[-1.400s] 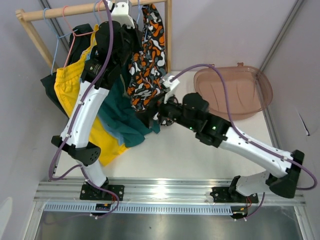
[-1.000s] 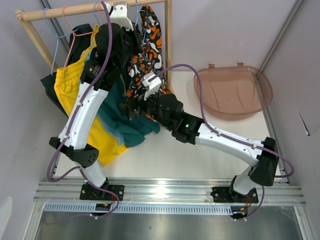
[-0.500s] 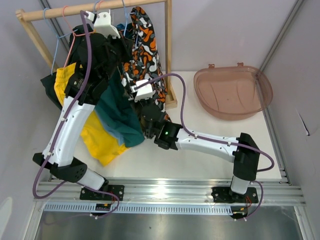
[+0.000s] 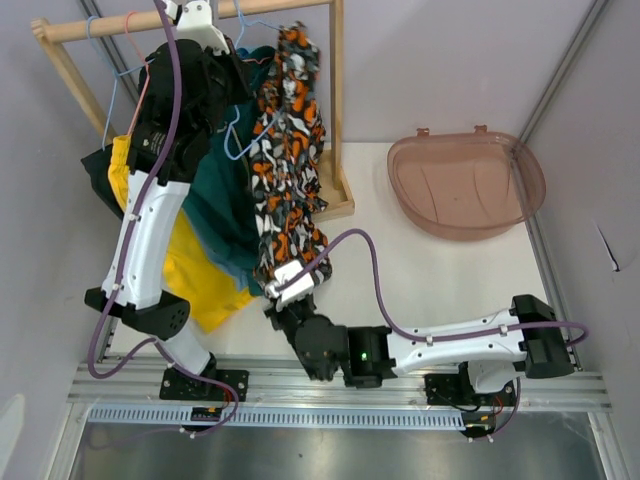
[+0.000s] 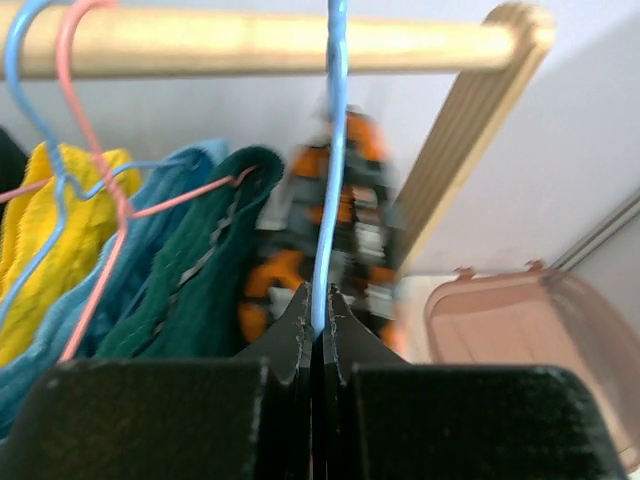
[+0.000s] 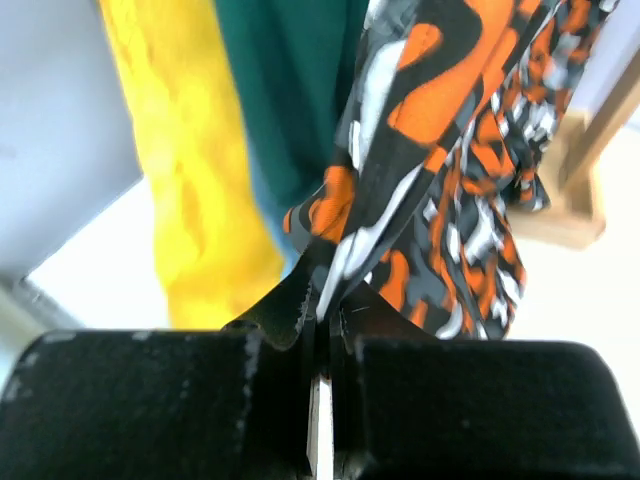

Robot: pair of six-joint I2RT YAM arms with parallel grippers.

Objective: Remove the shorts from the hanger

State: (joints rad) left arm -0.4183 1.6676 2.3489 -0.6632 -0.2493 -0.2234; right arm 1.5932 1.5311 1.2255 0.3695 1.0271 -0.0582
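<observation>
The left arm [image 4: 150, 230] reaches up to the wooden rail [image 4: 110, 24] of the rack at the far left of the surface [image 4: 430, 280]. Its jaws are clenched on the thin wire of a blue hanger [image 5: 335, 150], which runs straight up and over the rail. Just left of it, a pink hanger [image 5: 100, 170] and another blue one hook over the same rail.

The right arm [image 4: 450, 345] lies low along the near edge. Its jaws are pinched shut on the bottom hem of the orange-black-white patterned shorts [image 4: 290, 150]. This pair is pulled into a long, taut band, from beside the rack's right upright down to the jaws.

Left of it the teal shorts [image 4: 225, 200] hang in a bunch. A strip of light blue shorts [image 5: 150, 230] and the yellow shorts [image 4: 185, 260] follow, with a dark pair [image 4: 100, 180] at the far left. All 4 drape below the rail.

A brown translucent tub [image 4: 465, 185] sits on the surface well to the right.
</observation>
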